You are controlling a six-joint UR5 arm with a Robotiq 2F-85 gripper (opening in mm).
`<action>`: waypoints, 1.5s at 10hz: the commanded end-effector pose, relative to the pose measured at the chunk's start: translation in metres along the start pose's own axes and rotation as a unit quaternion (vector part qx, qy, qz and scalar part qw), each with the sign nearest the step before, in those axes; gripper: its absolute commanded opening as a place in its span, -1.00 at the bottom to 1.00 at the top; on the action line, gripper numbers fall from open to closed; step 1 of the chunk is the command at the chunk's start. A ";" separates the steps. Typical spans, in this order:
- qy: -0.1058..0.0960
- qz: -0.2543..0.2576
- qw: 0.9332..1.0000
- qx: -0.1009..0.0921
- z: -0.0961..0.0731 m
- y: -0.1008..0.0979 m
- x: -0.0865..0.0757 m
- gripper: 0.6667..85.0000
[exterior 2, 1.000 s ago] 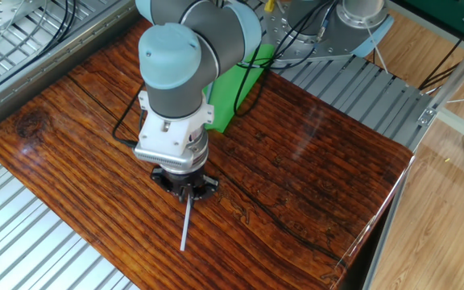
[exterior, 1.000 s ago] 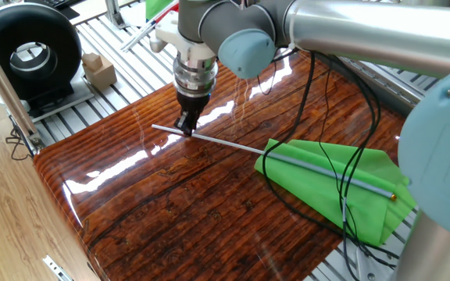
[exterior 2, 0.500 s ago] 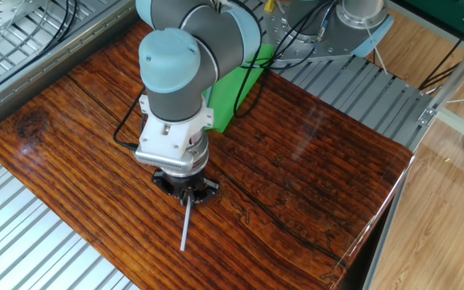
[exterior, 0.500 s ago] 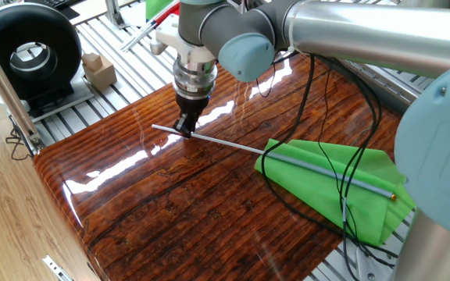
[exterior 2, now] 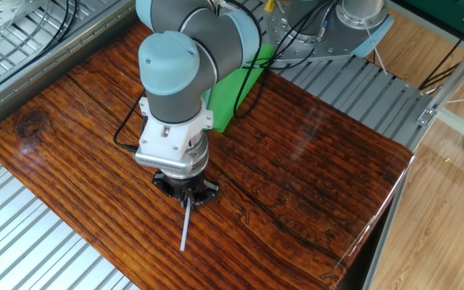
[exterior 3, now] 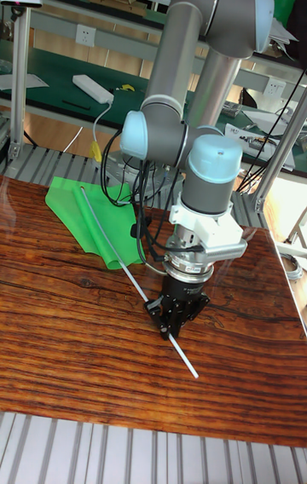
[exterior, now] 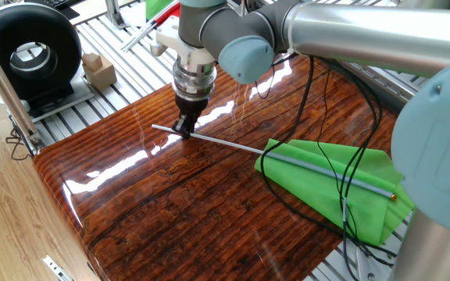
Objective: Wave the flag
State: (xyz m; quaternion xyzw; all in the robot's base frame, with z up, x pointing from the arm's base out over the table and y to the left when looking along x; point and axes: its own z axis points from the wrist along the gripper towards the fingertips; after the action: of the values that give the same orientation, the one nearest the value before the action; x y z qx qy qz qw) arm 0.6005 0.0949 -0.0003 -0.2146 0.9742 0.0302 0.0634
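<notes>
Flag lies flat on the table, and we see the gripper down on its rod, close to the bare end. Fingers look closed around the rod in all three views, pointing straight down, with the tips at table level. In one fixed view a short stub of rod sticks out to one side of the gripper; the long run leaves the other side toward the green cloth, which sits well away from the tool at the far table edge, partly hanging over it. Orange tip is at the cloth end, farthest from the gripper. In the other fixed view the rod pokes out below the gripper, and the cloth shows behind the arm. In the tall view the rod runs diagonally through the gripper, cloth up and away from it. Black cable loops from the arm across the cloth. Beyond the gripper, off the table, we see a black fan and a small wood block.
</notes>
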 end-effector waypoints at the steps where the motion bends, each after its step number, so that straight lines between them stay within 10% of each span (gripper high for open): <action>1: -0.003 0.010 1.000 -0.007 0.000 0.002 -0.001 -0.49; 6: 0.000 0.010 1.000 -0.005 -0.002 -0.001 0.000 -0.99; 15: 0.000 -0.073 0.996 0.046 -0.009 -0.020 -0.003 -0.99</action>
State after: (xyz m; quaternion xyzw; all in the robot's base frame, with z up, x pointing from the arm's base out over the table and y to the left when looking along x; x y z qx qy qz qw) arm 0.6055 0.0831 0.0040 -0.2596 0.9632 -0.0057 0.0695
